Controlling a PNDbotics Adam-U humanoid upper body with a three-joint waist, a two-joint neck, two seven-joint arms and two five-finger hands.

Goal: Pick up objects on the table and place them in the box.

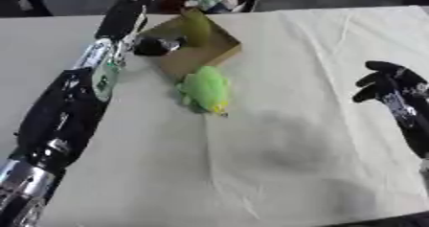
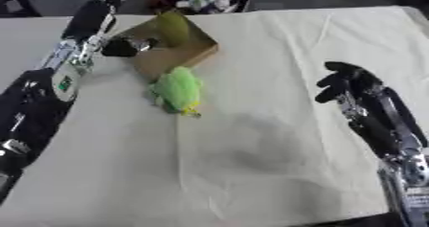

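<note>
Left forearm is reaching to the box [image 1: 205,53]; left hand [image 1: 149,46], fingers unclear, is risking snagging its wall; right hand [image 2: 348,85] is idling curled.

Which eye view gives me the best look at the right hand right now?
The right eye view: the right hand shows whole, well inside the picture, fingers curled and holding nothing. The left eye view shows the same hand against its right edge, with the forearm partly cut off.

Soft even light, blurry, faint shadows
</note>
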